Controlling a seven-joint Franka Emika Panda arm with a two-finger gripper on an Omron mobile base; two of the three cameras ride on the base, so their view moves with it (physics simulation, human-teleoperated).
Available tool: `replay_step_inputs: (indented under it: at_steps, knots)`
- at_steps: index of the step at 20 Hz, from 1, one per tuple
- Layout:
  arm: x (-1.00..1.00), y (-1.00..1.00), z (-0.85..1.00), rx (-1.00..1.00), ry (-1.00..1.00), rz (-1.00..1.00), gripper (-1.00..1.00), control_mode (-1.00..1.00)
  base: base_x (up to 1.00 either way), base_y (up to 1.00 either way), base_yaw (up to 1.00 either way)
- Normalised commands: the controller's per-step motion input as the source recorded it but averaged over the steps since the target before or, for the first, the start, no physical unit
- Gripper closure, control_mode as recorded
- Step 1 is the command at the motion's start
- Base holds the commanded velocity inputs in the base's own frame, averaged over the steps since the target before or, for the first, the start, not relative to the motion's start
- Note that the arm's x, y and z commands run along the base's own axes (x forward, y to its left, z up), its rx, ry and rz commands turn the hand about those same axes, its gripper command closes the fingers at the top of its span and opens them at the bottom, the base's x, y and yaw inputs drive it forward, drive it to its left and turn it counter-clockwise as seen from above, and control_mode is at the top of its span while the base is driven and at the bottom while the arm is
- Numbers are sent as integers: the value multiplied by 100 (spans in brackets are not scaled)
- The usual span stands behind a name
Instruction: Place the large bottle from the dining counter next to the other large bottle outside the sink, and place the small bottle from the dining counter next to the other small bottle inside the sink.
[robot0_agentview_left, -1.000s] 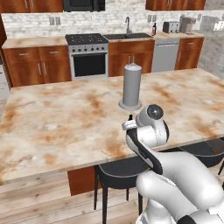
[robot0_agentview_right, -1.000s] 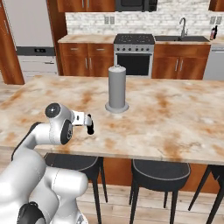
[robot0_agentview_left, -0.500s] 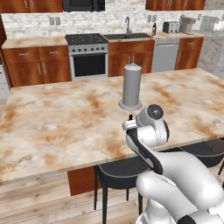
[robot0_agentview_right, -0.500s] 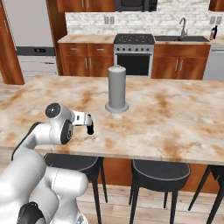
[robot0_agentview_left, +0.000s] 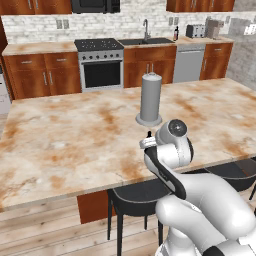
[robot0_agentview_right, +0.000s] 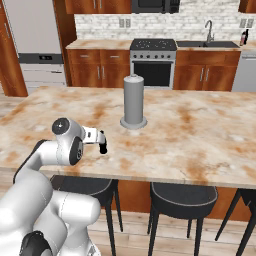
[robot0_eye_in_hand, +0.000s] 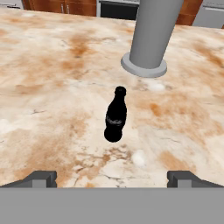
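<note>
Near the grey cylinder (robot0_eye_in_hand: 153, 33) on the dining counter (robot0_eye_in_hand: 52, 78), the wide-open gripper (robot0_eye_in_hand: 111, 178) faces the small bottle (robot0_eye_in_hand: 115, 115), likely needing to advance and close.

No writing, number or brand can be read anywhere. The small bottle (robot0_eye_in_hand: 116, 115) on the table (robot0_eye_in_hand: 52, 87) carries no legible label, and the grey cylinder (robot0_eye_in_hand: 151, 35) is blank.

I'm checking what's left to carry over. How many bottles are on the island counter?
1: a small black bottle stands upright on the island counter, short of the grey cylinder. Another may be hidden behind the arm or cylinder.
</note>
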Motion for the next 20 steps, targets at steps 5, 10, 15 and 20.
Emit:
replay_step_inputs:
  at_steps: [5, 10, 15, 20]
  knots:
    - [0, 0, -1, 4, 0, 0, -100, -100, 0, 0, 0]
    - [0, 0, 0, 8, 0, 0, -100, -100, 0, 0, 0]
    - [0, 0, 0, 0, 0, 0, -100, -100, 0, 0, 0]
    - [0, 0, -4, -5, 0, -1, -100, -100, 0, 0, 0]
